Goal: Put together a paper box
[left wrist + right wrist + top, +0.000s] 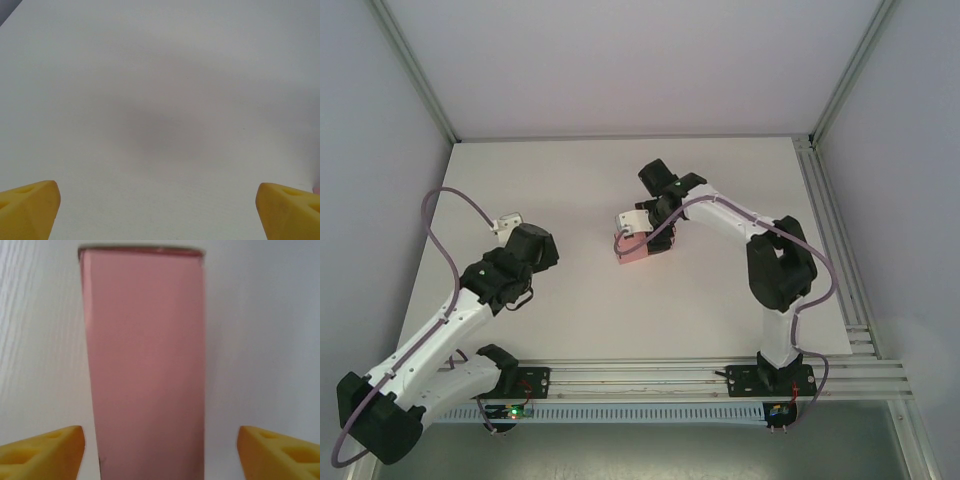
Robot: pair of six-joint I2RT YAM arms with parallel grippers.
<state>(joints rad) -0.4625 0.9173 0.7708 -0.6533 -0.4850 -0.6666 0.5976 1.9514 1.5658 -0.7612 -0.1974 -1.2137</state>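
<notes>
The paper box (636,252) is a small flat pink rectangular box lying on the white table (720,300), slightly left of centre. In the right wrist view the paper box (145,355) runs lengthwise away from the camera between the two yellow fingertips (42,452). My right gripper (160,455) is open and straddles its near end, with a narrow gap on each side. Seen from above, the right gripper (638,235) reaches down over the box. My left gripper (160,212) is open wide above bare table, with nothing between its fingers. From above, the left gripper (508,224) sits at the table's left side, well apart from the box.
Grey walls and aluminium frame posts (415,70) enclose the table at the back and sides. A slotted rail (650,380) runs along the near edge between the arm bases. Purple cables (445,215) loop off both arms.
</notes>
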